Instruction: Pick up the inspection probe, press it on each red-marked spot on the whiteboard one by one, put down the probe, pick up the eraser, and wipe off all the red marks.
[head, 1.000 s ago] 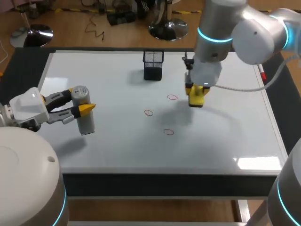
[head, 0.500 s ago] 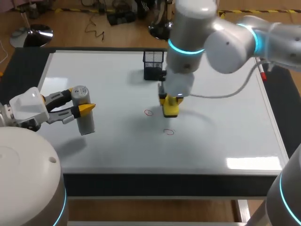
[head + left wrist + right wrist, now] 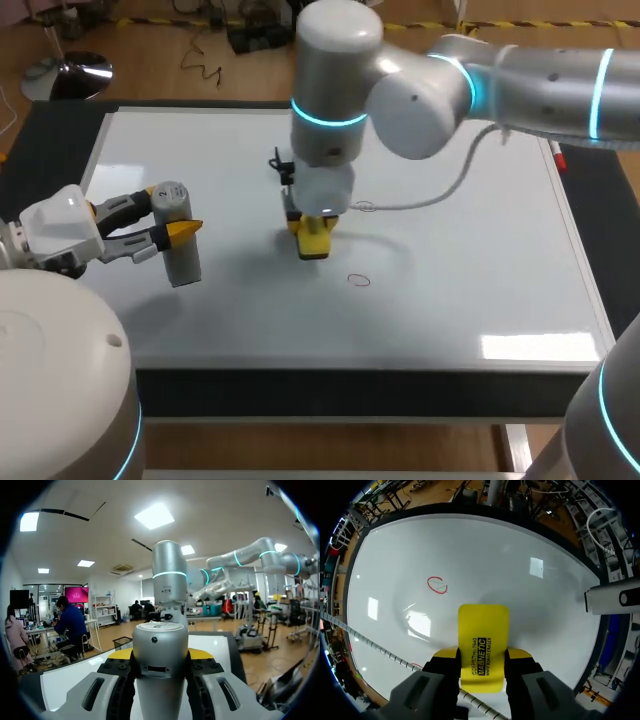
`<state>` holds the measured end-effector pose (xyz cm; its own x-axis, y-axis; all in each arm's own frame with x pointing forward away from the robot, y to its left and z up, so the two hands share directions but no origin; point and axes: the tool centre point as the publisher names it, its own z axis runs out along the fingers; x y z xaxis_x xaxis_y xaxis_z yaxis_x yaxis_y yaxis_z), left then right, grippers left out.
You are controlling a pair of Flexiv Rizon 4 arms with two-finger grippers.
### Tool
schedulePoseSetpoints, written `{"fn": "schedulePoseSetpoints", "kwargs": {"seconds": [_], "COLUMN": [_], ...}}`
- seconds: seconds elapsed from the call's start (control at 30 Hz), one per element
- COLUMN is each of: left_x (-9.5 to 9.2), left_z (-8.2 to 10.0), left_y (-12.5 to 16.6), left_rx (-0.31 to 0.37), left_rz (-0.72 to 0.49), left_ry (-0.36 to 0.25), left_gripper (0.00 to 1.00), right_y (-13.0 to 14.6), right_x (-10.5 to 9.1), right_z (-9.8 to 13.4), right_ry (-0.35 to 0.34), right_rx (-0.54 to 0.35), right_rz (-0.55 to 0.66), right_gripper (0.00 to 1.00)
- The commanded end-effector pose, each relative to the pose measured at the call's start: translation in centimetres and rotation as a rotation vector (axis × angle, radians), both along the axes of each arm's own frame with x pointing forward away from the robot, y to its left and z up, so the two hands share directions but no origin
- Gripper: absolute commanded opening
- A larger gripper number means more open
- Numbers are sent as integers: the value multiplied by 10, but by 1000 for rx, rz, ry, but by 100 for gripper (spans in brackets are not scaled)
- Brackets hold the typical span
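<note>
Two red ovals show on the whiteboard [image 3: 480, 250]: a nearer oval [image 3: 359, 280] and a farther oval [image 3: 365, 207]. Just left of them, the right pincer [image 3: 310, 228] grips the yellow eraser [image 3: 484, 630], low over the board. The left pincer [image 3: 175, 216] clamps the grey probe [image 3: 183, 262], upright, near the board's left edge.

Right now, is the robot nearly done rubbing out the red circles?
Not quite. Pressing looks finished: the left gripper holds the probe off to one side. The right gripper has the eraser just above the whiteboard. Two red marks show, so those need wiping.
</note>
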<state>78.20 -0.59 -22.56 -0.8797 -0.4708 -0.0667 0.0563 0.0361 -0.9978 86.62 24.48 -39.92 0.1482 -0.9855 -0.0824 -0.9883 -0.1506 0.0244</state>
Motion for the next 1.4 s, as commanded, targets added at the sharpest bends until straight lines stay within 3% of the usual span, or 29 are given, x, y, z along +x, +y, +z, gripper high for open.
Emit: {"fn": "schedulePoseSetpoints", "kwargs": {"seconds": [0.03, 0.2, 0.9, 1.4], "left_x": [0, 0, 0, 0], "left_z": [0, 0, 0, 0], "left_y": [-1, -1, -1, -1], "left_rx": [-1, -1, -1, -1], "left_rz": [3, 3, 3, 3], "left_ry": [-3, -3, -3, -3], "left_gripper": [0, 0, 0, 0], "right_y": [17, 25, 14, -25], "right_x": [4, 3, 13, 21], "right_z": [-5, -10, -28, -35], "right_ry": [-1, -22, 5, 25], "right_rx": [-54, -56, -51, -84], "right_rz": [7, 28, 18, -52], "right_gripper": [0, 0, 0, 0]}}
